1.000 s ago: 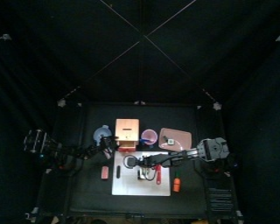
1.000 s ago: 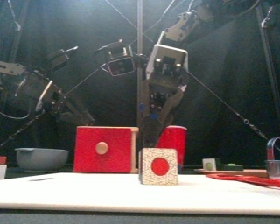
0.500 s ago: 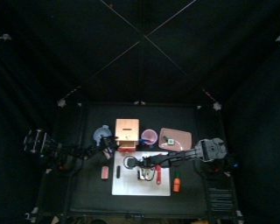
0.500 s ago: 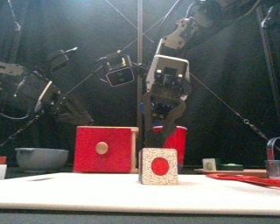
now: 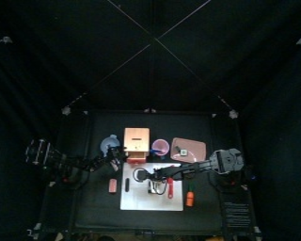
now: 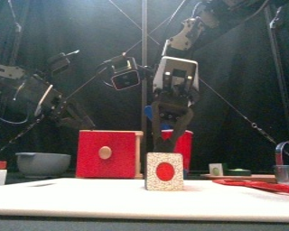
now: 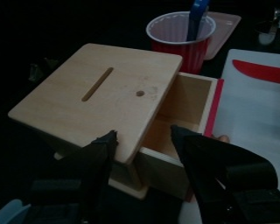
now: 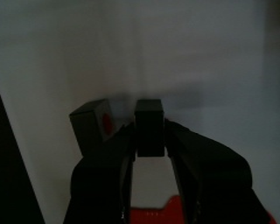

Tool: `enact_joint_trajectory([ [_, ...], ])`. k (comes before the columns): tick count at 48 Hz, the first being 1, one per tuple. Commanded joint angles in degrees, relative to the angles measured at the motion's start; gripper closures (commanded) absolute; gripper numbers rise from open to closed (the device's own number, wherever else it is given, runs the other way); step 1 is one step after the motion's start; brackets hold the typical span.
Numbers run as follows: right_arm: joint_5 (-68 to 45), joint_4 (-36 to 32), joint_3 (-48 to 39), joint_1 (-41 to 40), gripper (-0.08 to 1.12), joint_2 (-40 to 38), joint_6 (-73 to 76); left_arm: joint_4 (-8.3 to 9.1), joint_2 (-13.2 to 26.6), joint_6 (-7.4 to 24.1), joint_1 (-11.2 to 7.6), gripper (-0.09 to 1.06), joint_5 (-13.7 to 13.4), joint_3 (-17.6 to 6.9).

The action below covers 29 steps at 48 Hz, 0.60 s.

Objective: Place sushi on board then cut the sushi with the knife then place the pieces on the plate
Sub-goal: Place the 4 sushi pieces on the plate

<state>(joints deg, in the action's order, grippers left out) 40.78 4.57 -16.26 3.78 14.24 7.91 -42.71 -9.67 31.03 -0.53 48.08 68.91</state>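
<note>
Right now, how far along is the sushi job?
Done: the sushi stands on the white board. In hand: the right gripper hangs just above it; it has a dark block between its fingers. To do: cutting, then moving pieces to the pink tray. The left gripper sits open over the wooden box.

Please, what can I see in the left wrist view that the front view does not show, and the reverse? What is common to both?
Only the left wrist view: the top of the wooden box with its slot, its drawer pulled out, and the left gripper open over it. Only the front view: a sushi piece standing on the white board, the right gripper above it, and the blue-grey bowl. Both: box, red cup, board.
</note>
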Motion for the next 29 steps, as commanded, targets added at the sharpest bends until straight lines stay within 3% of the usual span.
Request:
enact_joint_trajectory([
  [1,0.9,0.3,-1.8,-0.4,0.42,-6.2,0.1,-0.09,-0.1,-0.2,0.09,0.09,0.3,-0.4],
  [12,3.2,0.7,-13.0,-6.1,0.42,-17.6,5.4,-0.09,-0.1,-0.3,0.09,0.09,0.2,-0.4],
  [29,3.2,-9.6,-33.1,-23.1,0.42,-40.3,22.1,0.0,-0.1,-0.2,0.09,0.09,0.2,-1.1],
])
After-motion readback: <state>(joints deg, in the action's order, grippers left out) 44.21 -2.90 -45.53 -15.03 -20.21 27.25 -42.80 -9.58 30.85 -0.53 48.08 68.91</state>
